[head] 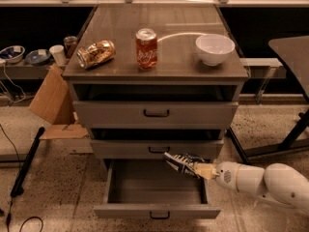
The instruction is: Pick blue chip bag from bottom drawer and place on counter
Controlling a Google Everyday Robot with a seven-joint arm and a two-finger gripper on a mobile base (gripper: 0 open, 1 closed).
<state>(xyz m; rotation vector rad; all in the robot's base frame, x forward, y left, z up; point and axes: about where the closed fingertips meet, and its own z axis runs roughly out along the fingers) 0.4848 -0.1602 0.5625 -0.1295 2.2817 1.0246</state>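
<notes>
Two drawer fronts (155, 113) stand between us and the bench (174, 33), so with the hand (199, 169) pinching the blue chip bag (179, 161) by one end above the open bottom drawer (157, 210), we should draw back and rise before setting it down.

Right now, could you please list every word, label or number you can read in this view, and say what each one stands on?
No text can be read for certain.
Upright red soda can: white script, too blurred to read.
Dark navy crinkly chip bag: white lettering, too small to read; the gripper holds it over the open grey bottom drawer.
Gold soda can lying on its side: print unreadable.
</notes>
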